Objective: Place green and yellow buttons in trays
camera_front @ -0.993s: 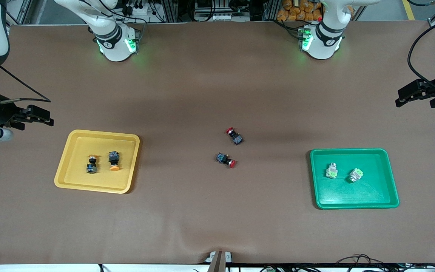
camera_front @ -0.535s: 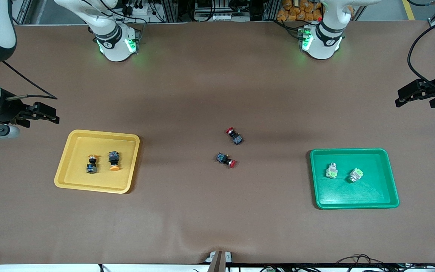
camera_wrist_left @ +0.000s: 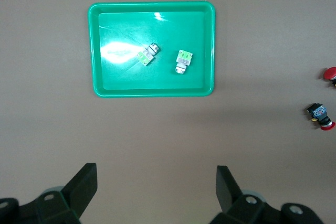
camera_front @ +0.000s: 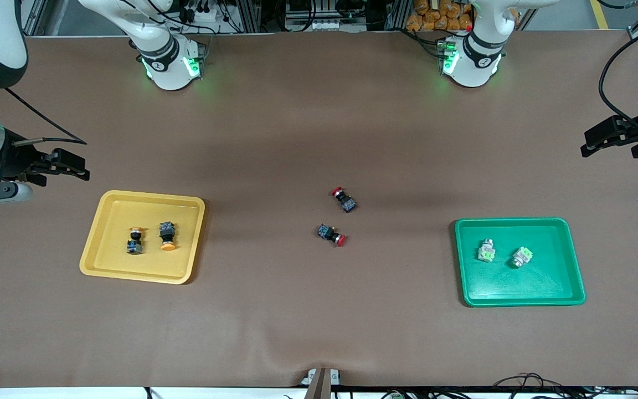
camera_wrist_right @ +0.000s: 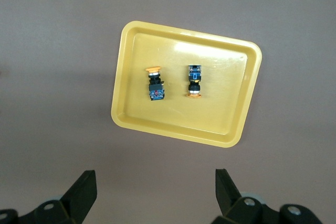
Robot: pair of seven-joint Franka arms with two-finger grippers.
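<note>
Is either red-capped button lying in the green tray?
No, both red buttons lie on the bare table between the trays; the green tray holds only two green buttons.

Both grippers hang high at the table's ends, fingers spread: the right gripper (camera_front: 72,165) over bare cloth beside the yellow tray (camera_front: 103,233), the left gripper (camera_front: 601,138) over bare cloth at the other end, farther from the front camera than the green tray (camera_front: 568,260). Mid-table, two red buttons (camera_front: 344,199) (camera_front: 331,234) lie near each other; wide bare cloth separates them from either tray. Each tray holds two buttons near its middle, its edges bare.
</note>
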